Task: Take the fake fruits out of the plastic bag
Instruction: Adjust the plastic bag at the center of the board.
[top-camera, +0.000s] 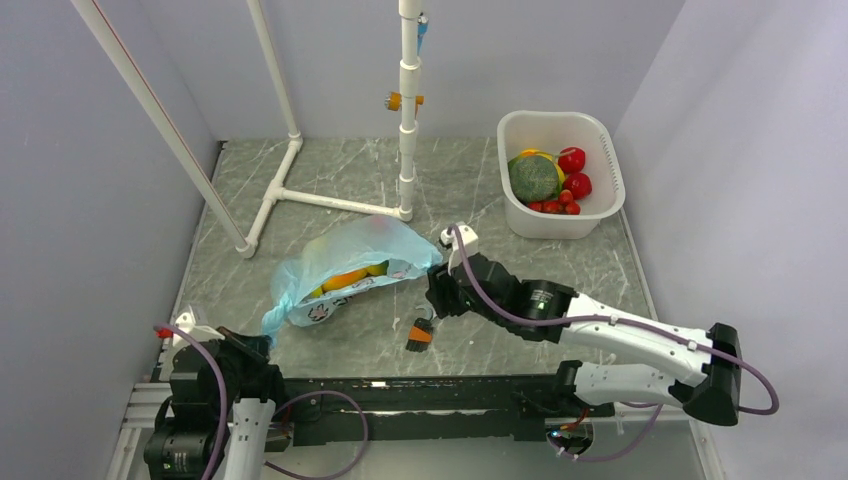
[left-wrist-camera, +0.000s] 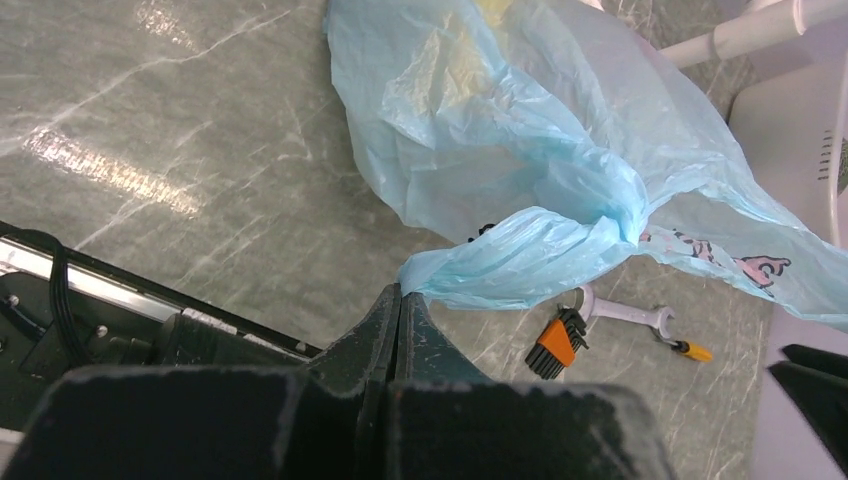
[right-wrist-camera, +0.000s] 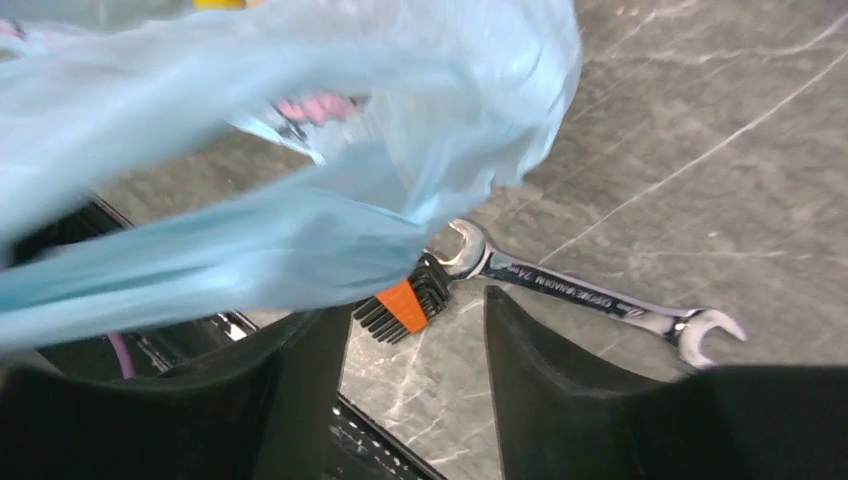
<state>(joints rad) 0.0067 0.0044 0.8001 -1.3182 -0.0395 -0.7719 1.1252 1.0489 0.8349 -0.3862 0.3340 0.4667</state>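
Top external view: a thin, crinkly light-blue translucent plastic bag (top-camera: 350, 250) with a pink-and-white print lay on the grey marbled table (top-camera: 470, 190), centre-left of the frame. It narrowed to a twisted tail toward the lower left.
Fruits in the bag: yellow and orange glossy plastic fruits (top-camera: 347, 278) showed uncovered in the bag's open mouth, along its lower edge; how many could not be told.
Left gripper: the left gripper (top-camera: 258, 343) sat at the lower left, at the end of the bag's tail. In the left wrist view the left gripper (left-wrist-camera: 400, 295) was clamped fully closed on that twisted blue tail, with the rest of the bag (left-wrist-camera: 520, 150) spreading across the upper half of the frame.
Right gripper: the right gripper (top-camera: 435, 292) stood just beside the bag's right tip. In the right wrist view the right gripper (right-wrist-camera: 415, 305) had its jaws clearly apart, with only table and tools seen through the gap and nothing held. The blurred bag (right-wrist-camera: 250, 150) filled the upper left of that frame, above the picture-left finger; whether it touched that finger could not be told.
Tools: an orange-and-black hex key set (top-camera: 420, 336) and a silver open-ended wrench (right-wrist-camera: 590, 295) lay touching on the table, below the bag's right end.
Tub: a white perforated plastic tub (top-camera: 600, 135) stood at the upper right, well apart from the bag. It held a dark green head of broccoli, red round fruits (top-camera: 572, 160) and tiny red cherry tomatoes (top-camera: 552, 206).
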